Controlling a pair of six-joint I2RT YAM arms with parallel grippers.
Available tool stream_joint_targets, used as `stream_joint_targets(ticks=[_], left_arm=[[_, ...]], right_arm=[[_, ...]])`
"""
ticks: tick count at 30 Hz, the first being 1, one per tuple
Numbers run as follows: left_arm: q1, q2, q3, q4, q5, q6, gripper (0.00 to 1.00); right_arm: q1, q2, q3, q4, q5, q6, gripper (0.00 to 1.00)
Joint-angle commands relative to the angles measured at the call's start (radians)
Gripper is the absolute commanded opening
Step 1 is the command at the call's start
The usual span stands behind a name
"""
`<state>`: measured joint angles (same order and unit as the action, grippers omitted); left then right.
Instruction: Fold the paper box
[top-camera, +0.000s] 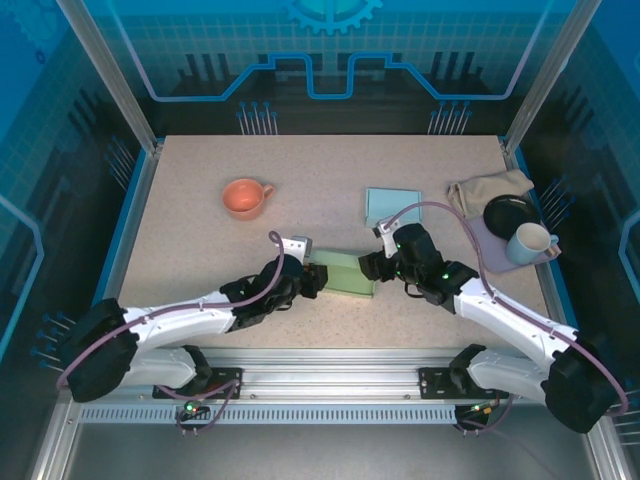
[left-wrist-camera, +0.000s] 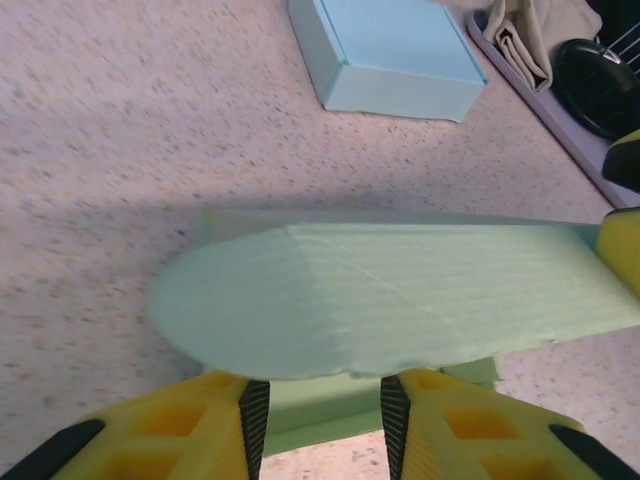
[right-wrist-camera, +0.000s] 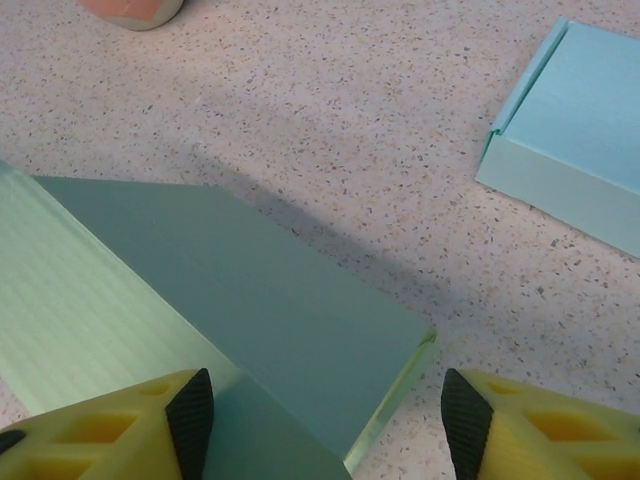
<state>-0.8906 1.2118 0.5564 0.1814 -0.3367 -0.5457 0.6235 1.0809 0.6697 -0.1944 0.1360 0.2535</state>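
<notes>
**Green box part folded, a gripper at each end**

Look for the green paper box (top-camera: 345, 272) near the front middle of the table (top-camera: 200, 250), well apart from the blue box (top-camera: 392, 205) farther back. Judge it only part folded: a rounded flap (left-wrist-camera: 290, 310) standing free above the body in the left wrist view, possibly the closing tab, though hard to be sure from so close.

Read the right gripper (right-wrist-camera: 328, 390) as released: pads (right-wrist-camera: 190, 410) spread wide about one corner of the box, one over the top panel, the other clear of the card with bare table between. Cannot tell whether the left gripper (left-wrist-camera: 325, 395) is clamped on anything: pads (left-wrist-camera: 255, 420) a little apart, a strip of green card between them, any contact hidden under the flap.

For the step in hand, probably bringing that flap down and tucking it in:

- Steady the body first, closing the right pads across opposite walls rather than on the corner, to spare the thin card a crushed edge.
- Bend the flap along its scored line, never mid-panel.
- Push low and slowly, so as not to skate the light box across the smooth table.
- Guide the rounded end in squarely, easing off at the first sign of buckling.
- Avoid bearing down on the hollow top.
</notes>
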Motion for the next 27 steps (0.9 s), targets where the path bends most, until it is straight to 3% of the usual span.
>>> stream_joint_targets(ticks=[1,6,10,12,16,21,24,27], left_arm=[[-0.005,-0.123,-0.04,-0.084,-0.071,0.092,0.43],[0.002,-0.29,0.005,-0.276,-0.153,-0.029,0.66],[0.012,-0.335,0.068,-0.391,-0.253,-0.161,0.93],[0.021,-0.335,0.089,-0.421,-0.306,-0.227,0.98],[0.054,-0.274,0.189,-0.559,-0.418,-0.415,0.99],[0.088,-0.021,0.455,-0.791,-0.387,-0.548,0.99],[0.094,0.097,0.533,-0.783,-0.371,-0.55,0.98],[0.143,0.188,0.574,-0.74,-0.265,-0.556,0.97]], right_arm=[[0.001,-0.037,0.04,-0.05,0.037,-0.018,0.66],[-0.013,-0.059,0.044,-0.069,0.055,-0.015,0.68],[-0.029,-0.074,0.038,-0.079,0.065,0.016,0.68],[-0.051,-0.087,0.035,-0.106,0.093,0.054,0.68],[-0.144,-0.161,-0.006,-0.116,0.089,0.145,0.68],[-0.301,-0.208,-0.065,-0.104,0.01,0.197,0.63],[-0.379,-0.155,-0.103,-0.055,-0.074,0.198,0.55],[-0.424,-0.056,-0.127,0.027,-0.179,0.214,0.53]])
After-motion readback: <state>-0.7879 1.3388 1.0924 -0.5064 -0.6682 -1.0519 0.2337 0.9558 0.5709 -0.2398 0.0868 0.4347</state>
